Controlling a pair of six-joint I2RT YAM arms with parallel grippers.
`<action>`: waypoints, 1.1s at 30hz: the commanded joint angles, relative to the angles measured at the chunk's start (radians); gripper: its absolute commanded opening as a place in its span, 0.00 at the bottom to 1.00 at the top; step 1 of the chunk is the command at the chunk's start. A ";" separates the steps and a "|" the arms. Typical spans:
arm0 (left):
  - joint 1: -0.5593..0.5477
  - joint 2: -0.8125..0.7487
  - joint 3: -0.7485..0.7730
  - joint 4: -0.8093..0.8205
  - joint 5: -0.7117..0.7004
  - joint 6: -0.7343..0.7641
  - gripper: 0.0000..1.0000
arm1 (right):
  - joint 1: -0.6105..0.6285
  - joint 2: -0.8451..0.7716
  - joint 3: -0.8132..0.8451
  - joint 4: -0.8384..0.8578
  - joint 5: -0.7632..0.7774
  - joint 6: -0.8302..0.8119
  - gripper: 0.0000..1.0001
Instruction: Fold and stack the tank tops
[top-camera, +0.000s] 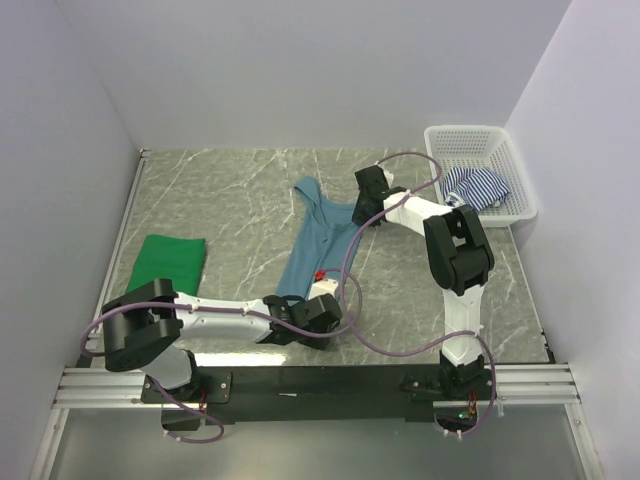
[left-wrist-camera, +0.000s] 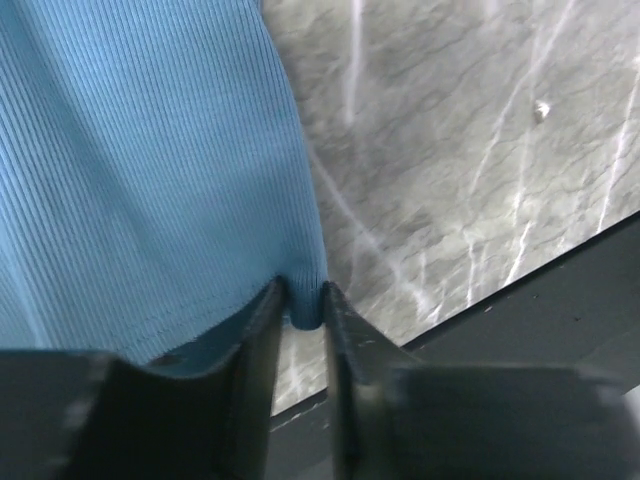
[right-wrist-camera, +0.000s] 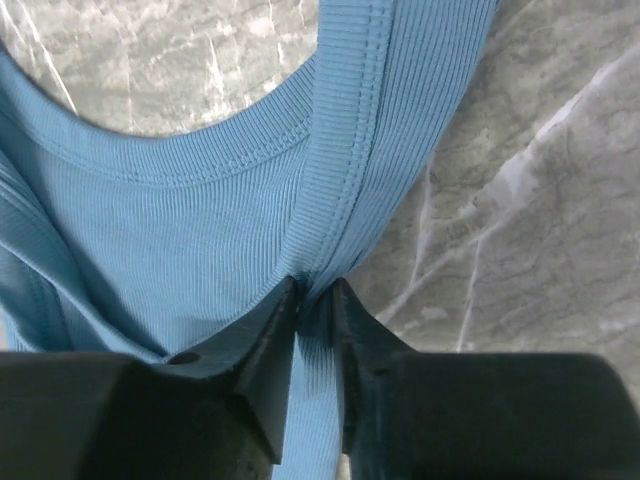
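Teal top (left-wrist-camera: 130, 180): matt ribbed cloth; table (left-wrist-camera: 450, 150): smooth marble-look surf.

Your left arm (top-camera: 215, 318) lies low and stretched out to the right, just ahead of the bases, with the wrist turned so the pincer (left-wrist-camera: 303, 300) points back toward them. Its two fingers are drawn almost together and pinch a small fold at the hem of the teal-blue tank top (left-wrist-camera: 130, 180). Your right arm (top-camera: 458, 255) rises from its base, bends sharply at the elbow and reaches forward and to the left, wrist angled down. Its pincer (right-wrist-camera: 317, 295) is squeezed just as tight, nipping the same top's edge beside the neckline.
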 joint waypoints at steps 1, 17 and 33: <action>-0.016 0.043 0.033 0.030 -0.002 0.014 0.27 | -0.012 0.024 0.033 0.001 0.012 0.004 0.25; -0.077 0.094 0.102 0.116 0.113 0.026 0.05 | -0.025 0.107 0.250 -0.143 0.178 -0.103 0.00; 0.024 -0.151 0.121 -0.015 -0.172 -0.076 0.40 | -0.059 -0.095 0.117 -0.152 0.124 -0.112 0.59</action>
